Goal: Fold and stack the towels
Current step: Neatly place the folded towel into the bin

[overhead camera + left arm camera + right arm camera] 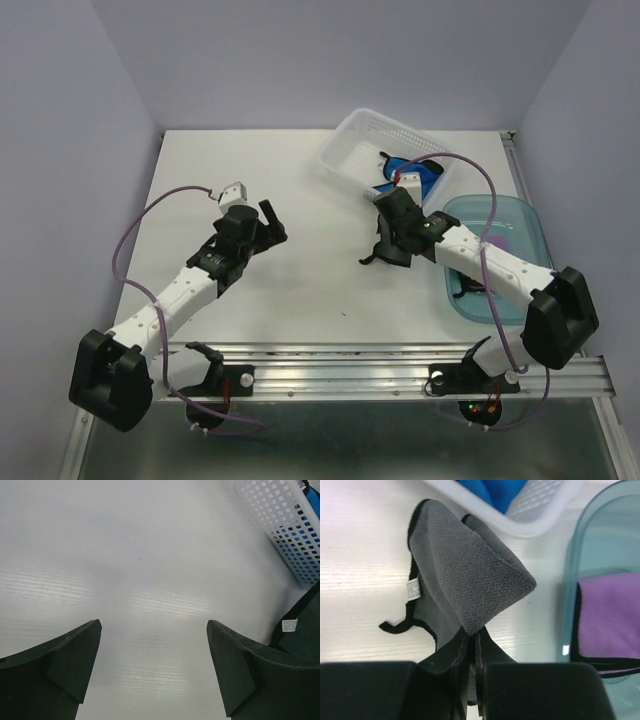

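Hanging at centre right of the overhead view, the dark towel (383, 252) is pinched by the right gripper (392, 232), presumably held up for spreading flat. The left gripper (272, 226) stands spread.

Left wrist view: jaws wide apart over the bare table (125, 555).

Right wrist view: jaws are pressed onto the towel's edge. Its white tag (412, 589) is illegible. A purple towel (612, 615) lies at right in the tray (570, 580).

The left arm (185, 290) stretches forward and inward; the left gripper (272, 222) is spread wide and empty. The right arm (490, 265) stretches forward and leftward; the right gripper (472, 670) is pinched tight on a towel (465, 570).
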`<state>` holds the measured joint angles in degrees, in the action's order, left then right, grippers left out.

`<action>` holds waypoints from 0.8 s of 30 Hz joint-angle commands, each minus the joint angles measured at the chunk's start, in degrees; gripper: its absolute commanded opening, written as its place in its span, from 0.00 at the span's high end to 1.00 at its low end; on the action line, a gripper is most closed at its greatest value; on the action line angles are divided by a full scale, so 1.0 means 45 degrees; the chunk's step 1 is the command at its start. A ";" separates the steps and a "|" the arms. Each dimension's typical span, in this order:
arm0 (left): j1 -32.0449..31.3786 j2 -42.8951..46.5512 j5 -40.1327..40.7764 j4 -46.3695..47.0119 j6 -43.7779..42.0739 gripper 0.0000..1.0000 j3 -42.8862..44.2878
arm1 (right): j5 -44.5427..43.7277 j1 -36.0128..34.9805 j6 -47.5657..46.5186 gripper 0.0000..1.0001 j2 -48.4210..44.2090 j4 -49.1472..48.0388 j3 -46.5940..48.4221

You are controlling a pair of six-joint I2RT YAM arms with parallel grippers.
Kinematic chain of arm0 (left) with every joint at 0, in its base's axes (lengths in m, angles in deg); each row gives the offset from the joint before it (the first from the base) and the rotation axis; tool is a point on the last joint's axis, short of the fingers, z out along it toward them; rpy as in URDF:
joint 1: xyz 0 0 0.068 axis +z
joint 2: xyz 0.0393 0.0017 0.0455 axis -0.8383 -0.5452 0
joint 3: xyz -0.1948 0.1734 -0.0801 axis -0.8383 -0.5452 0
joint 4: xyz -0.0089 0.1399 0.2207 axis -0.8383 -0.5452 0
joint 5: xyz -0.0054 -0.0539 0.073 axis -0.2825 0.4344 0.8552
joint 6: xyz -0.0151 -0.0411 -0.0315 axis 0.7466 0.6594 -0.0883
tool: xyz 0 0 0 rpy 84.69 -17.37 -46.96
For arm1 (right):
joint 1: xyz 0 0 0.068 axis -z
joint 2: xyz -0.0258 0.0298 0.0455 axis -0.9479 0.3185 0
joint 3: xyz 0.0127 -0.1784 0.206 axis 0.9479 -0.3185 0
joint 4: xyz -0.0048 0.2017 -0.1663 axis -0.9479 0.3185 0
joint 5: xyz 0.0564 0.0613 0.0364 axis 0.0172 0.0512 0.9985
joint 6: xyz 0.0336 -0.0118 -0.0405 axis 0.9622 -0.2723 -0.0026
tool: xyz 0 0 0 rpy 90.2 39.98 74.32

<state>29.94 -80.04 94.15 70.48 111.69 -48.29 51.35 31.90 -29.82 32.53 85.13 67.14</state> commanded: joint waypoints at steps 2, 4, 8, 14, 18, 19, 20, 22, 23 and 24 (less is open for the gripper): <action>-0.0010 -0.0651 0.0200 0.0721 -0.0669 0.01 0.1180 | -0.0619 0.1009 -0.0333 0.99 -0.1011 0.0704 -0.0382; -0.0010 -0.0846 0.0102 0.1033 -0.0844 0.01 0.1356 | -0.1126 0.1418 0.0290 0.99 -0.1478 0.0977 -0.0421; 0.0029 -0.1334 0.0004 0.1150 -0.1001 0.01 0.1708 | -0.1246 0.2298 0.0879 0.99 -0.2434 0.0921 -0.0713; 0.0088 -0.1570 -0.0269 0.1346 -0.1157 0.01 0.1728 | -0.0740 0.3860 0.1230 0.99 -0.3198 0.0862 -0.0772; 0.0127 -0.1589 -0.0386 0.1443 -0.1197 0.01 0.1748 | 0.0022 0.4837 0.1465 0.99 -0.3492 0.0627 -0.0890; 0.0127 -0.1589 -0.0425 0.1463 -0.1216 0.01 0.1728 | 0.0256 0.5090 0.1620 0.99 -0.3570 0.0647 -0.0870; 0.0146 -0.1609 -0.0445 0.1482 -0.1216 0.01 0.1709 | 0.0355 0.5189 0.1738 0.99 -0.3629 0.0666 -0.0870; 0.0166 -0.1648 -0.0503 0.1522 -0.1236 0.01 0.1690 | 0.0743 0.5501 0.2029 0.99 -0.3746 0.0763 -0.0987; 0.0166 -0.1667 -0.0523 0.1560 -0.1274 0.01 0.1689 | 0.0882 0.5599 0.2206 0.99 -0.3766 0.0861 -0.1026; 0.0185 -0.1687 -0.0562 0.1580 -0.1275 0.01 0.1670 | 0.0980 0.5794 0.2382 0.99 -0.3824 0.0920 -0.1123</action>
<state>30.39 -87.32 92.14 74.92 107.36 -42.89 53.32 56.10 -22.91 17.50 89.42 63.62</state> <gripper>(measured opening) 0.986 0.090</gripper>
